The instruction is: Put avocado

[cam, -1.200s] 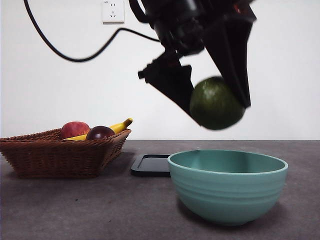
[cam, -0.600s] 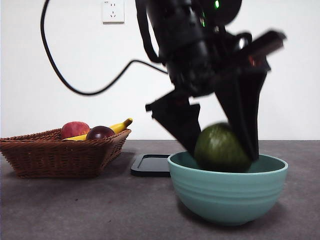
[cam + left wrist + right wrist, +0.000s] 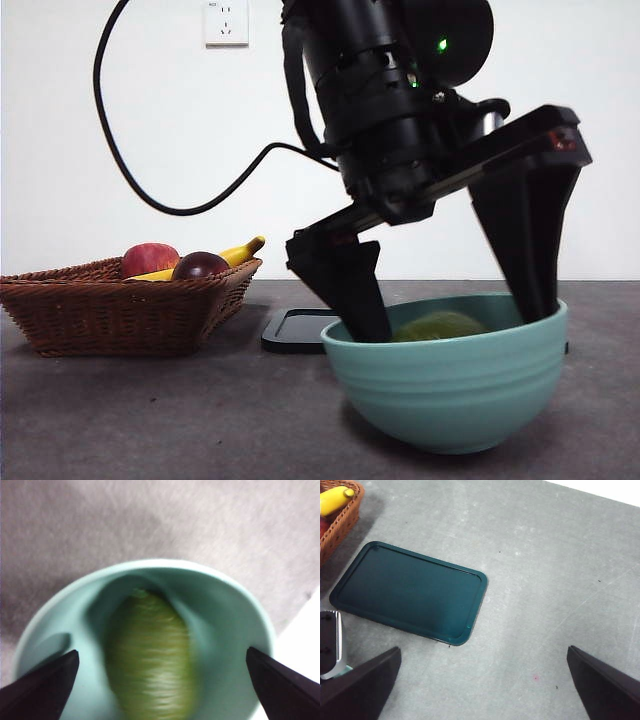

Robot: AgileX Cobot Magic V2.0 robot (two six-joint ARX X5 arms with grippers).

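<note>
My left gripper [image 3: 445, 315] is released, jaws spread wide inside the bowl [image 3: 440, 395]; avocado [image 3: 147, 665] lies loose between them on its floor. Bowl looks tipped. Risk: a jaw catching the rim on retreat, flipping it.

Left end effector [image 3: 450, 310] comes down from above on a dark arm, wrist tilted, jaws spread wide and dipped into the bowl [image 3: 445, 385], one jaw at each side of the rim. Nothing gripped; the avocado [image 3: 440, 326] lies loose between the jaws, touching neither in the left wrist view. Right end effector [image 3: 482, 687] hangs above the tabletop [image 3: 560, 570], jaws apart, holding nothing.
</note>
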